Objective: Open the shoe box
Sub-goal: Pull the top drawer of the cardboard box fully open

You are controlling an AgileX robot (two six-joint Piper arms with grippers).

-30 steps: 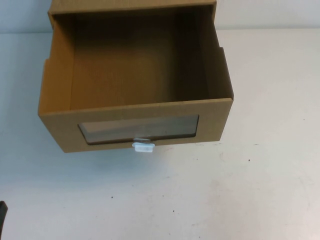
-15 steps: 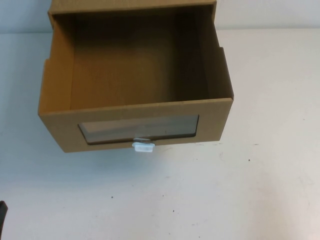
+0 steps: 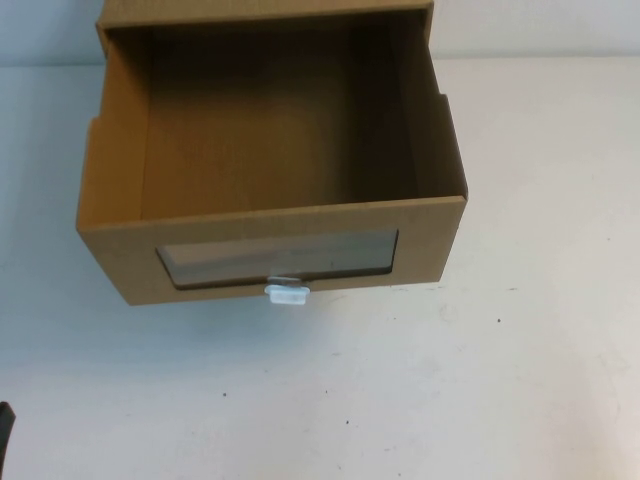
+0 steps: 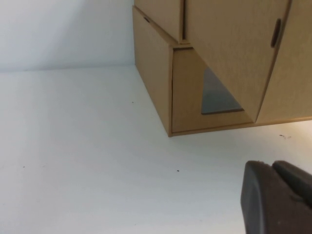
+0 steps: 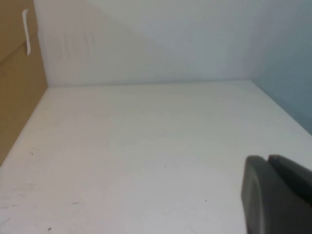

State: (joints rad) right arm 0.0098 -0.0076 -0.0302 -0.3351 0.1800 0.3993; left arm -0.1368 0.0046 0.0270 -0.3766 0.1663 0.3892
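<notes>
At the far-centre of the white table [image 3: 420,390], high view: shoe box [image 3: 270,130] sits with its drawer pulled out toward the robot, interior exposed, brown and bare. Outer sleeve [image 3: 260,10] shows at the far end only. Drawer front faces the robot; clear window [image 3: 280,257] set in it, small white pull tab [image 3: 286,291] on the lower edge, nothing touching it.

Left arm: only a dark sliver [image 3: 4,440] shows at the near-left edge of the table, low, well apart from the box. From its wrist camera the left gripper [image 4: 271,168] hangs just above the tabletop, pointed toward the box's near left corner [image 4: 170,92], window [image 4: 219,95] seen at an angle. Fingers [image 4: 256,200] pressed together, thin seam between them, nothing held.

Right arm: right gripper [image 5: 267,161] hovers low over bare table, aimed toward the back wall. A strip of the box's cardboard side [image 5: 14,87] shows at the frame edge, well apart. Fingers [image 5: 256,195] closed pad to pad, empty
</notes>
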